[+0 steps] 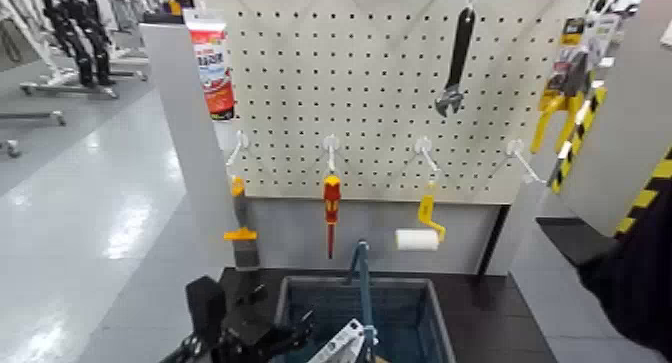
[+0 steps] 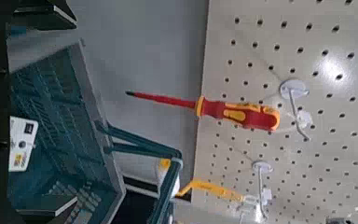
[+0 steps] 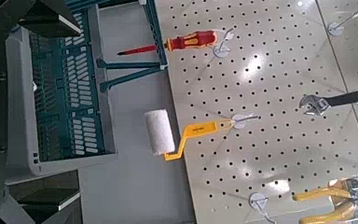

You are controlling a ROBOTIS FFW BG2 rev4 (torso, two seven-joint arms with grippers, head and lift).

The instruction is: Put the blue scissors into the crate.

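Hovering at seven o'clock in the head view, the left gripper (image 2: 52,110) has its fingers spread wide, and nothing is clamped between them! It's right by the crate (image 1: 434,305), down at six o'clock; whether it brushes the wall, I can't tell. And inside the crate, also at six, there's a white-grey card (image 1: 342,342), lying tilted beside the handle bar (image 1: 366,295). That looks like the blue scissors' card, though I can't make out any blue loops from here. Over to the right gripper (image 3: 56,110): close to the crate too, fingers well apart, gripping nothing. Up on the pegboard (image 1: 300,87), the black wrench (image 1: 459,62) hangs between one and two o'clock.
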